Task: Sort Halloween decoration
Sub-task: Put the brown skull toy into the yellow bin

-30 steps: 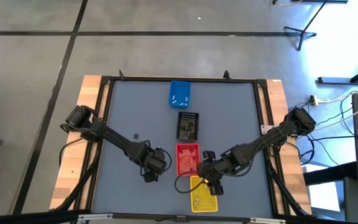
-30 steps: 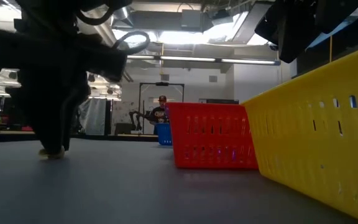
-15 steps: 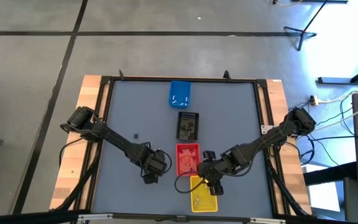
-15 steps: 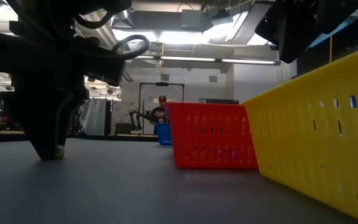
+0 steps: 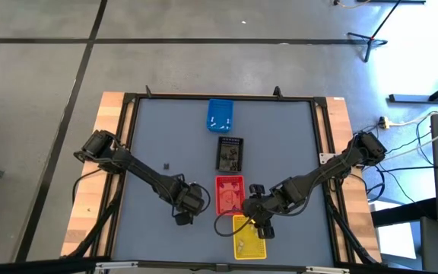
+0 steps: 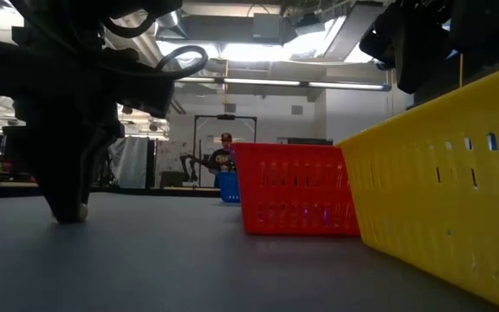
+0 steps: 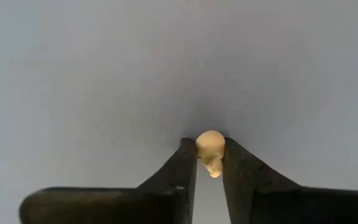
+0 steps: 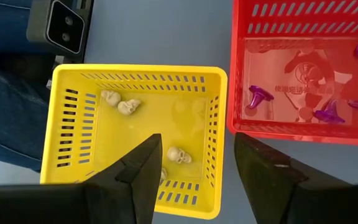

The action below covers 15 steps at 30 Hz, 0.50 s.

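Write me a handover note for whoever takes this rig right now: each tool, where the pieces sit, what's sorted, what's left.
Left tool: down at the table left of the red tray, fingers shut on a cream skull; not lifted yet.
Right tool: open, empty, hanging over the yellow tray.
Sorted: several skulls in the yellow tray, purple pieces in the red; the blue tray and black tray also hold pieces.
Left: carry the held skull to the yellow tray, then fetch the dark piece lying loose on the left.
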Available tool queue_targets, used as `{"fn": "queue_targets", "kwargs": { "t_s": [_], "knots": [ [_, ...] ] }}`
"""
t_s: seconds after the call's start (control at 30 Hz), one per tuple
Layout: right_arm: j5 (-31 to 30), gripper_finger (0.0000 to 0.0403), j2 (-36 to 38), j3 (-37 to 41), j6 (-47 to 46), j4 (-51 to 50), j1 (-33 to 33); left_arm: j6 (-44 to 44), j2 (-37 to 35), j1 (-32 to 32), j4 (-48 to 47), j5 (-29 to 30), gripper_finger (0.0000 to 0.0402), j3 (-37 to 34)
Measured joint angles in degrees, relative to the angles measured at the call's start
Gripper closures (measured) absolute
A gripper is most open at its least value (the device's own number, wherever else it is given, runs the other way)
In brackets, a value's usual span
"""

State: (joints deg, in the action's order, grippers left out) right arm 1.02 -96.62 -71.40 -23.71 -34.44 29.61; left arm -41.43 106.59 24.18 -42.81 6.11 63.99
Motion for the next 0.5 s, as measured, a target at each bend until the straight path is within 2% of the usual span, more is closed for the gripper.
{"fn": "queue_targets", "kwargs": {
  "t_s": [0.33, 0.5],
  "knots": [
    [0.0, 0.0205, 0.0, 0.0, 0.0, -0.1, 0.0, 0.0, -4.1, -0.1, 0.6, 0.8, 0.0364, -0.3],
    [0.0, 0.0205, 0.1, 0.0, 0.0, -0.2, 0.0, 0.0, -6.6, -0.1, 7.1, 0.2, 0.0365, -0.3]
  ]
}}
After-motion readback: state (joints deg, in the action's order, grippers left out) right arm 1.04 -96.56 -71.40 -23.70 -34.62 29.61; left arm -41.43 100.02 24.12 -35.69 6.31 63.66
